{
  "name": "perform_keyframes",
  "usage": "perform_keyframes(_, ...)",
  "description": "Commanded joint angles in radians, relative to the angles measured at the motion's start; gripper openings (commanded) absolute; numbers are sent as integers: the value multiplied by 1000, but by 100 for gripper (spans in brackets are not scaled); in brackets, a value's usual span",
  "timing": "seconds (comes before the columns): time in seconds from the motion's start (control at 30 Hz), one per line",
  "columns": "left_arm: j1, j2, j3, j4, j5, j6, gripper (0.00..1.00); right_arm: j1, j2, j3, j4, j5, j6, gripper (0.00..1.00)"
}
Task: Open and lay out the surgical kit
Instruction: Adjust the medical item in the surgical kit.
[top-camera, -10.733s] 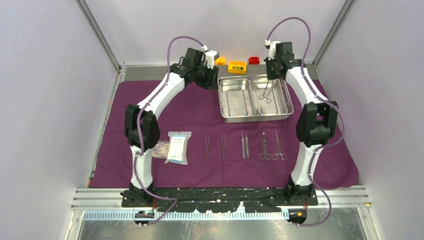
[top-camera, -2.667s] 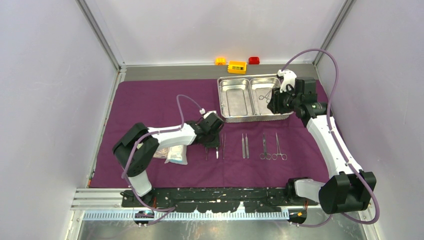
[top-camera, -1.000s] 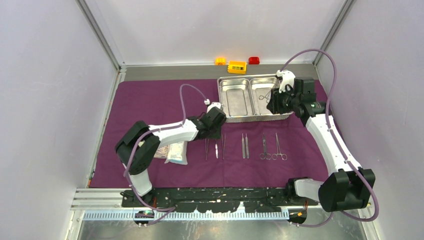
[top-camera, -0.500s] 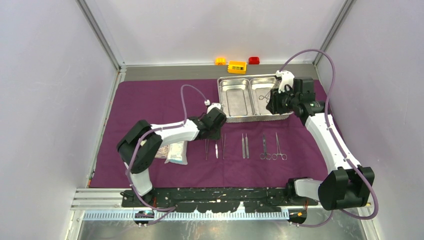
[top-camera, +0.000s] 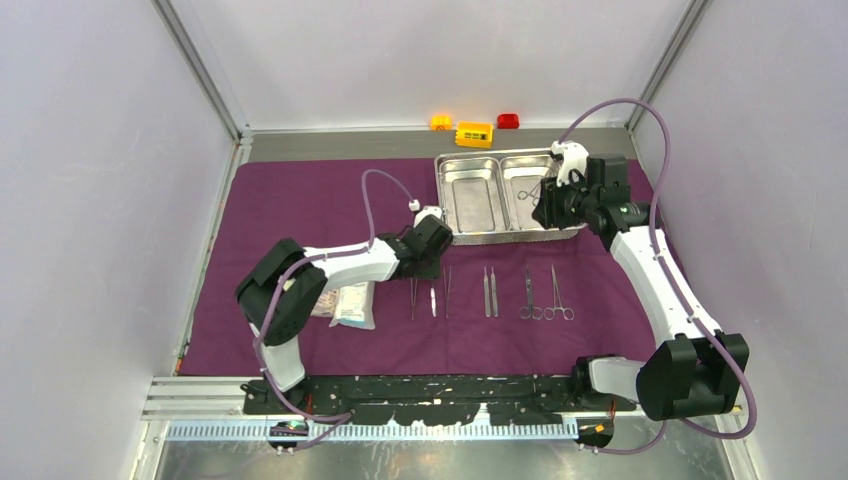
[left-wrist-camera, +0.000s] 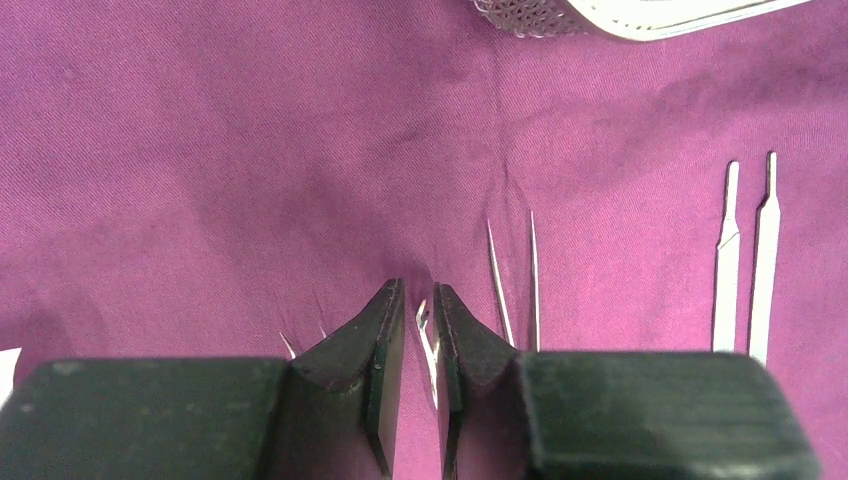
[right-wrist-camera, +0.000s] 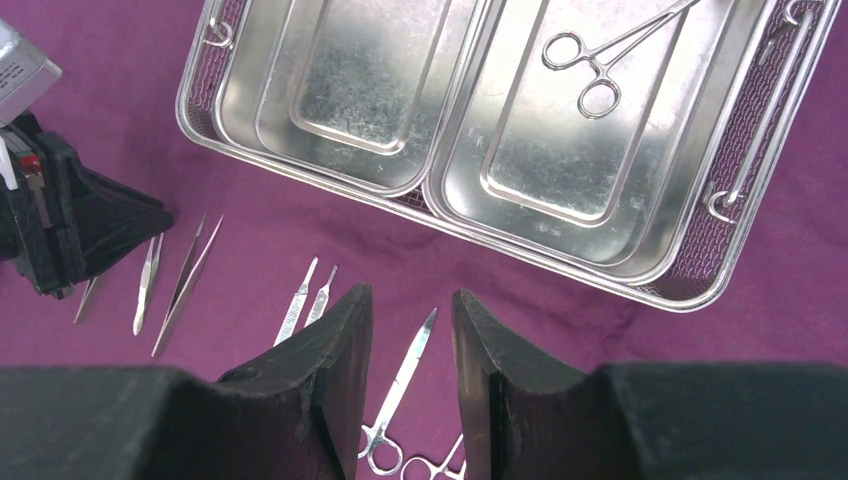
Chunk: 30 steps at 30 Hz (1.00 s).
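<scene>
Newly a small tool (top-camera: 433, 300) lay in the row; left hand (left-wrist-camera: 417, 292) hovered low, barely apart, empty; right hand (right-wrist-camera: 410, 294) gaped; one clamp (right-wrist-camera: 605, 57) remained.

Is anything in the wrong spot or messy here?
One thing: a clamp lies alone in the right half of the tray, while the other tools sit in a neat row on the purple cloth. Three toy bricks beyond the cloth's far edge also look like they don't belong.
</scene>
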<state>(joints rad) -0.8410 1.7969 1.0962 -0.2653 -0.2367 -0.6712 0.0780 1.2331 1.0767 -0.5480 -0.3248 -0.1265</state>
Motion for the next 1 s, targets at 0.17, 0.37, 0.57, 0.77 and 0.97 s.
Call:
perform_keyframes(0.17, 8, 5, 10, 46, -21, 5, 18, -4, -13, -1, 30, -11, -12, 40)
perform_keyframes(0.37, 9, 10, 11, 48, -21, 9, 16, -3, -13, 0, 29, -11, -12, 40)
perform_keyframes(0.57, 11, -5, 5, 56, -17, 25, 11, -4, -10, -4, 29, -13, -11, 40)
perform_keyframes(0.77, 11, -26, 12, 70, 2, 50, 4, -4, -4, -3, 31, -16, -9, 40)
perform_keyframes(0.97, 11, -50, 12, 98, 28, 88, 0, -4, -5, 0, 31, -20, -9, 40)
